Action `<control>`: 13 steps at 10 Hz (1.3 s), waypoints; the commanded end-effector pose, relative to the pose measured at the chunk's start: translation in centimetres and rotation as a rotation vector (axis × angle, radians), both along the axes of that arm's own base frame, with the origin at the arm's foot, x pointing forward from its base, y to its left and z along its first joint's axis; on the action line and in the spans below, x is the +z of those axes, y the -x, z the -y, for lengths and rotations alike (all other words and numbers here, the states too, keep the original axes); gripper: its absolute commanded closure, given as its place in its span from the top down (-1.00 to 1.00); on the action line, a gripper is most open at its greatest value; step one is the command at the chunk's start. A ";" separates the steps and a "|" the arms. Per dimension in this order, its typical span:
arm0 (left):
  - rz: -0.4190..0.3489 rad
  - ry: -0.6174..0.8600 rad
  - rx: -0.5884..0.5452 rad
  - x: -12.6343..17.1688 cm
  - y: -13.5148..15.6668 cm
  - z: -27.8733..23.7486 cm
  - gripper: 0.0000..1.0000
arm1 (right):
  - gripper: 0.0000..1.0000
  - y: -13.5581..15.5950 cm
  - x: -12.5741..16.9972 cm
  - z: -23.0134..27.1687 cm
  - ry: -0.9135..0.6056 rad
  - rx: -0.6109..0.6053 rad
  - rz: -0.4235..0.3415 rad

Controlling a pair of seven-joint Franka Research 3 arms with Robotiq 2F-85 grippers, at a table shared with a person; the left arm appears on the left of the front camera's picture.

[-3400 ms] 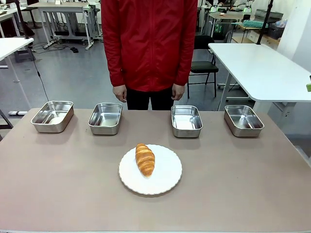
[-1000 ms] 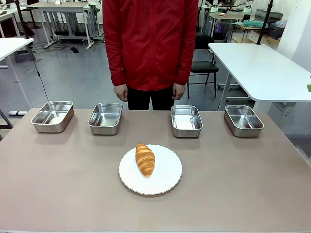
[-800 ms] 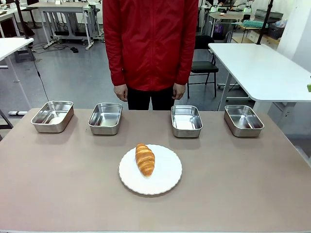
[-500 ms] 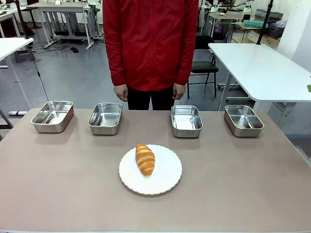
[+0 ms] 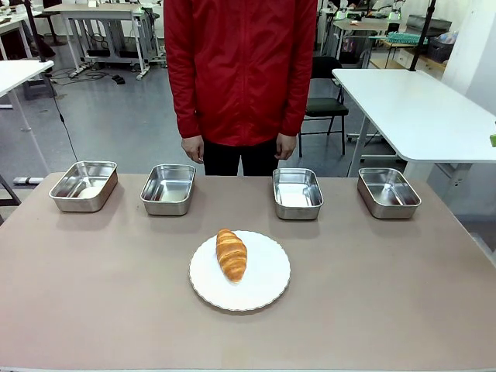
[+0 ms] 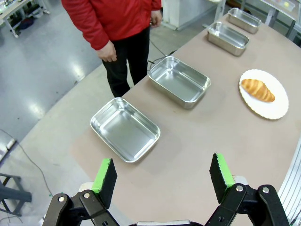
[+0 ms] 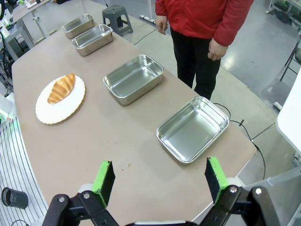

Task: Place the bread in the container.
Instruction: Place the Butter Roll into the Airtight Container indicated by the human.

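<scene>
The bread, a golden-brown croissant, lies on the left half of a round white plate in the middle of the table. Beyond it, several identical shiny steel pans stand empty in a row along the far edge; any could be the container, for example the pan left of centre or the pan right of centre. My left gripper hangs open high above the table's left end, near the leftmost pan. My right gripper hangs open above the right end, near the rightmost pan.
A person in a red jacket stands at the far side behind the two middle pans, hands down at the sides. The brown table is bare around the plate. White tables and a chair stand farther back.
</scene>
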State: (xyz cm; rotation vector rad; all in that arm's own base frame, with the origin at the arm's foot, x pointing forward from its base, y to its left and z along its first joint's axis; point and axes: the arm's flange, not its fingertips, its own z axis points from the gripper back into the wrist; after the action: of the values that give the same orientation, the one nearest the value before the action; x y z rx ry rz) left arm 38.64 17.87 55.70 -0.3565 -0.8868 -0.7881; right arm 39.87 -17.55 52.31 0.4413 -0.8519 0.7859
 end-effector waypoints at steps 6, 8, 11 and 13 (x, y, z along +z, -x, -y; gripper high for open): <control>0.002 0.003 0.001 0.0 0.1 -0.1 1.00 | 1.00 -0.1 -0.1 -0.1 -0.010 0.003 0.012; 0.002 0.003 0.001 0.0 0.1 -0.1 1.00 | 1.00 -0.1 -0.1 -0.1 -0.010 0.003 0.012; 0.002 0.003 0.001 0.0 0.1 -0.1 1.00 | 1.00 -0.1 -0.1 -0.1 -0.010 0.003 0.012; 0.002 0.003 0.001 0.0 0.1 -0.1 1.00 | 1.00 -0.1 -0.1 -0.1 -0.010 0.003 0.012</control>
State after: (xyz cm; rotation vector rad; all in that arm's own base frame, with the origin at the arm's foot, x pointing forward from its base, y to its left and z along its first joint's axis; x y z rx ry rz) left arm 38.64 17.87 55.70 -0.3564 -0.8868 -0.7881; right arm 39.86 -17.56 52.31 0.4415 -0.8518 0.7859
